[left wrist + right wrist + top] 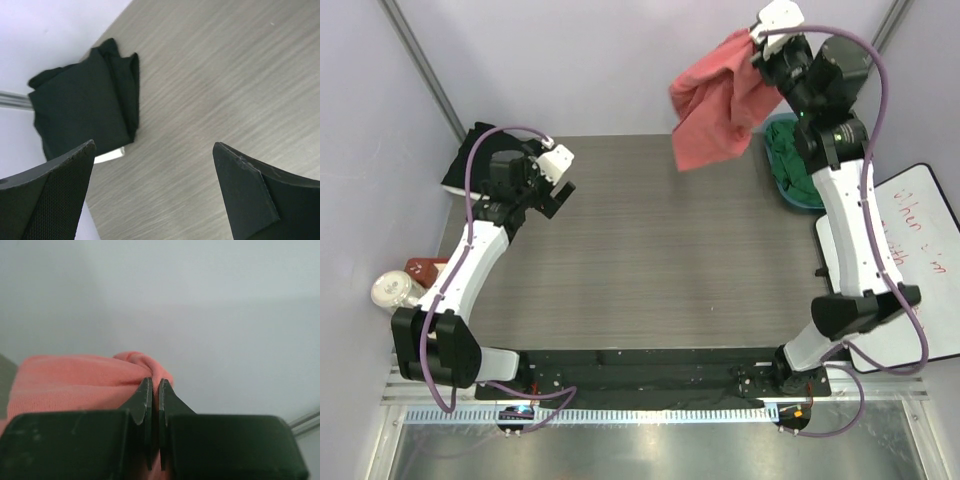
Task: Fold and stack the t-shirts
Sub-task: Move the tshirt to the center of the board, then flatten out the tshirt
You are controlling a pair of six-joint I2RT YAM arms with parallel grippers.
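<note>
Three t-shirts sit in three different places. One, the coral-pink t-shirt [715, 110] [75, 380], hangs bunched in the air over the far right part of the table [650, 260], pinched at its top edge by the right gripper [757, 40] [155, 382], whose jaws are pressed together on the fabric. Below and to the right of it, the dark green t-shirt [790, 160] lies crumpled inside the teal basket [798, 203] at the table's right edge; the right arm hides part of both. The black t-shirt [460, 170] [82, 110] lies folded at the far left corner, on a white object. Near it, the left gripper [555, 180] [154, 145] hovers above the bare tabletop with its fingers spread wide, holding nothing. A whiteboard [920, 250] with red writing lies off the table's right side.
</note>
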